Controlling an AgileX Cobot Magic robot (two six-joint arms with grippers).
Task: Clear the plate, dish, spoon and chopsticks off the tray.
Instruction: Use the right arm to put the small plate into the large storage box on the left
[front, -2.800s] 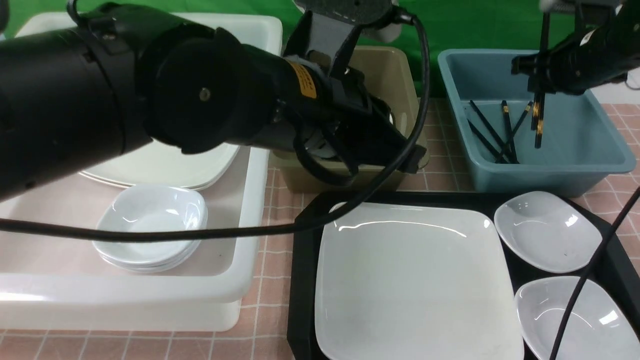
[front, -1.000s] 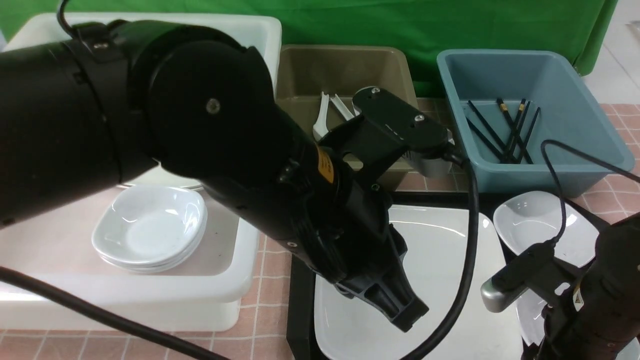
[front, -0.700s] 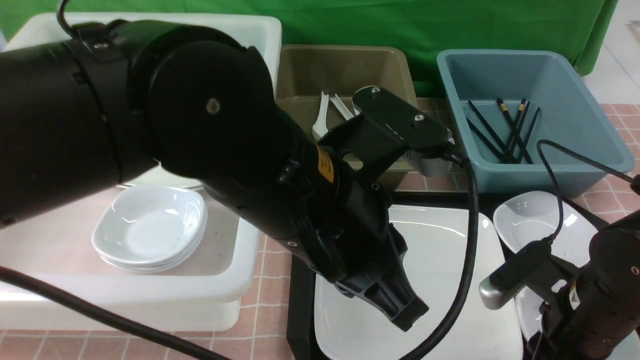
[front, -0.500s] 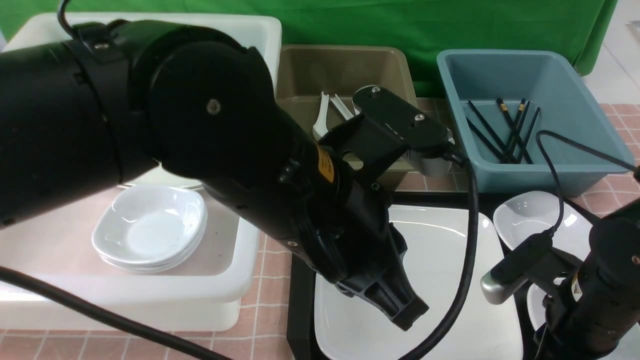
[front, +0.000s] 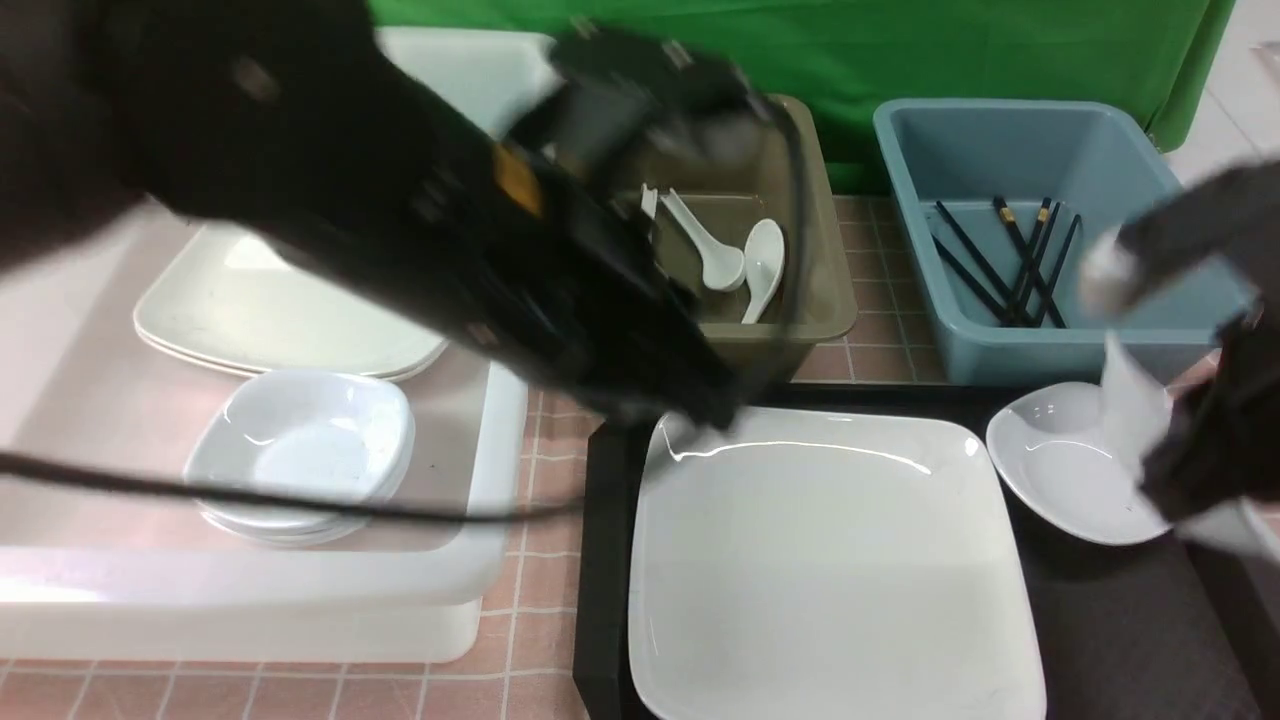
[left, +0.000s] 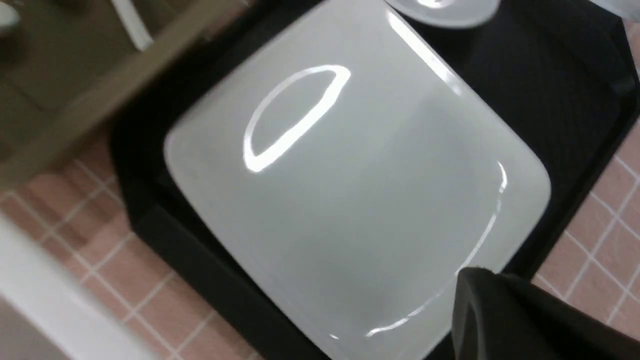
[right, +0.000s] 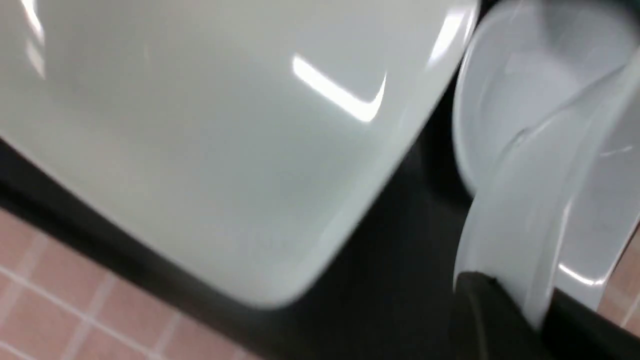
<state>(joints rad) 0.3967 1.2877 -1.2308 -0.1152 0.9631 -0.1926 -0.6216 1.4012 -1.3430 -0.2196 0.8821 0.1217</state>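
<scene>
Dish (right: 520, 240) rim between right fingers (right: 475, 325), wrist-view

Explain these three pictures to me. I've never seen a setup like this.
This is a robot with two black arms, each ending in two fingers. The wide picture looks forward from between the arms; the other two come from wrist cameras. On the pink checked table sits a black rectangular tray holding a large white rounded-square plate and a small white dish. Left is a white tub of plates; behind, an olive tub with white spoons and a blue tub with black chopsticks. The right fingers pinch the rim of another small white dish, held above the tray. The left fingers hover by the plate, gripping nothing visible; they are shut.
</scene>
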